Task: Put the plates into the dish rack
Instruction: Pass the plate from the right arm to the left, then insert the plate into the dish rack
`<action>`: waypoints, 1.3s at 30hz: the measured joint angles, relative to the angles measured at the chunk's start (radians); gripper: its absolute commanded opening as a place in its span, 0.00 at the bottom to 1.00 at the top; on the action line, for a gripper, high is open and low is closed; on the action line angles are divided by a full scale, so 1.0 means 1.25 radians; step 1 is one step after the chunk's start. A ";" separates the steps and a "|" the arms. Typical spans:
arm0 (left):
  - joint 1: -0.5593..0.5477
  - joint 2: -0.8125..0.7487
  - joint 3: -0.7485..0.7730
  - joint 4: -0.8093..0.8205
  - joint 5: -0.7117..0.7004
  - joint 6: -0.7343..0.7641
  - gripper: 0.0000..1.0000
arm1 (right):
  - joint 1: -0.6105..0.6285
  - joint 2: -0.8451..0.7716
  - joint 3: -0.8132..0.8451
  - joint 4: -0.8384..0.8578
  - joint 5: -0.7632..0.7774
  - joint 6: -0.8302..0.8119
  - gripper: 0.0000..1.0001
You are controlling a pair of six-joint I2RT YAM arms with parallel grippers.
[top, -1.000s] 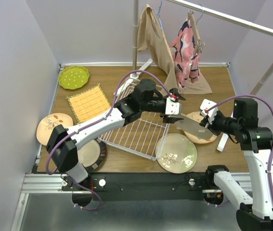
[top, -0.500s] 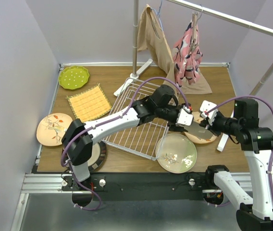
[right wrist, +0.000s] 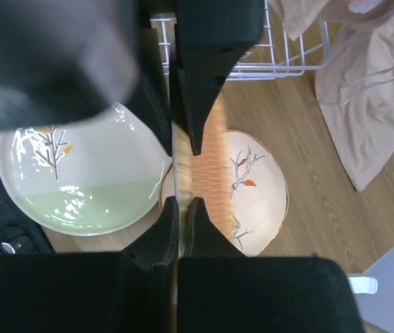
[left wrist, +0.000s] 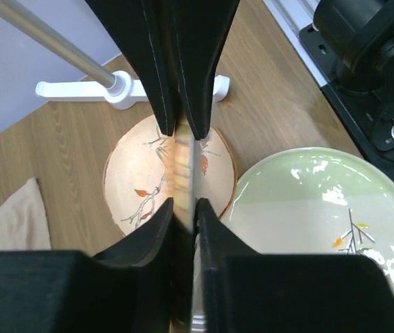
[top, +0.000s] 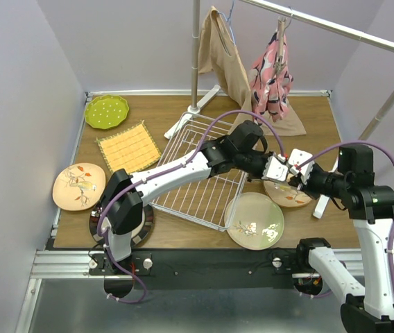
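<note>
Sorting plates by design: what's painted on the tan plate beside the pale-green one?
The tan plate: thin branches, orange leaves; right wrist view.

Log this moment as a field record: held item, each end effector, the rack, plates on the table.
held plate: edge-on, gripped from opposite sides
left end effector: shut on the held plate
right end effector: shut on the held plate
dish rack: no plate seen in it
plates on table: lime green plate; left tan floral plate; right tan floral plate, under the held one; pale-green floral plate; dark-rimmed plate, partly hidden
</note>
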 measured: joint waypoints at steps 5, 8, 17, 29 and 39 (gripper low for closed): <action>-0.005 0.005 0.012 -0.020 -0.007 0.004 0.00 | -0.002 -0.002 0.001 -0.013 0.001 -0.016 0.01; -0.007 0.005 0.021 -0.030 -0.008 -0.008 0.00 | -0.002 -0.007 0.001 -0.013 0.000 -0.016 0.04; -0.009 -0.022 0.018 -0.013 -0.008 -0.101 0.00 | -0.002 -0.031 0.018 0.031 -0.003 0.070 0.53; 0.003 -0.160 -0.047 0.095 -0.019 -0.313 0.00 | 0.000 -0.034 0.129 0.162 -0.018 0.239 0.73; 0.050 -0.273 -0.112 0.103 -0.032 -0.475 0.00 | 0.002 -0.007 0.193 0.219 -0.023 0.309 0.75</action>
